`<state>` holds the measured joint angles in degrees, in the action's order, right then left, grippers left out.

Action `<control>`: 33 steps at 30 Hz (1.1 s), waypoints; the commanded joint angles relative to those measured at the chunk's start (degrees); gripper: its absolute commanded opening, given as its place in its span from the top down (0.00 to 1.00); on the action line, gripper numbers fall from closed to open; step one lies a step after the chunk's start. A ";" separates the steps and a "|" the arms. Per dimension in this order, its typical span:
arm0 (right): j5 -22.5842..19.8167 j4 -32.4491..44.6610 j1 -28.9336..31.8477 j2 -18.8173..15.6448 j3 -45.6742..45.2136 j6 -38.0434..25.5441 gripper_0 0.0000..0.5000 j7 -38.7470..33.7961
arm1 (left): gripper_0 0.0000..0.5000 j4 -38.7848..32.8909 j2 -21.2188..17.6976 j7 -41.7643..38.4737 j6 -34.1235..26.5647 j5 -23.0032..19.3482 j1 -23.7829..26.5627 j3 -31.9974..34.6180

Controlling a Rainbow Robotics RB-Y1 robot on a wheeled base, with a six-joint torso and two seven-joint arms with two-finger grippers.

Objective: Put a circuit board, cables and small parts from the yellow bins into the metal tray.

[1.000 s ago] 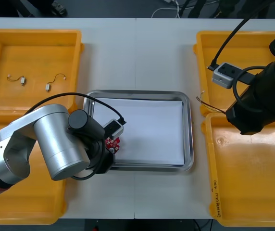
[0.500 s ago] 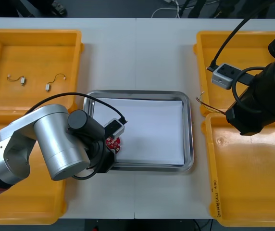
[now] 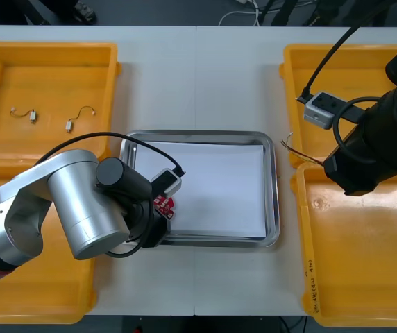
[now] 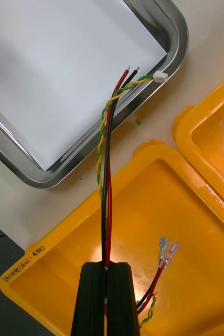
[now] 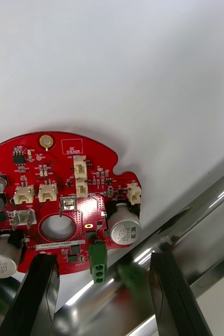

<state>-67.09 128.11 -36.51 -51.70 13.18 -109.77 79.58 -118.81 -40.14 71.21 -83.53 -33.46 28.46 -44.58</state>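
By tray (image 3: 273, 194) rim, left jaws gape over circuit board (image 5: 98, 157); right jaws clench cables (image 4: 105, 173).

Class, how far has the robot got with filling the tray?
Looks done: the round red circuit board lies on the white floor of the metal tray, near its left corner, the left end effector open over it. In hand: the right end effector is shut on a bundle of red, black and yellow-green cables, beside the tray. To do: two small metal parts in the far left yellow bin.
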 commanded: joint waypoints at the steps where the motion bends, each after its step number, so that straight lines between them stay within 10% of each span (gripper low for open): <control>1: 0.91 0.30 -3.13 2.13 2.38 -0.23 1.00 1.55 | 0.00 -1.60 -1.61 -5.03 -1.02 -4.16 -0.34 5.03; 19: 7.41 -4.01 -11.39 9.69 16.27 -0.23 1.00 1.72 | 0.00 -6.35 3.93 -4.59 -25.81 -8.64 4.32 19.80; 33: 13.21 -10.51 -15.26 15.58 26.11 5.26 1.00 3.48 | 0.00 -6.26 3.84 -3.98 -26.47 -15.58 7.49 32.36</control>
<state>-54.80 117.98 -49.26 -37.97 38.09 -105.48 79.68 -123.19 -36.15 71.21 -109.55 -48.25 33.39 -14.56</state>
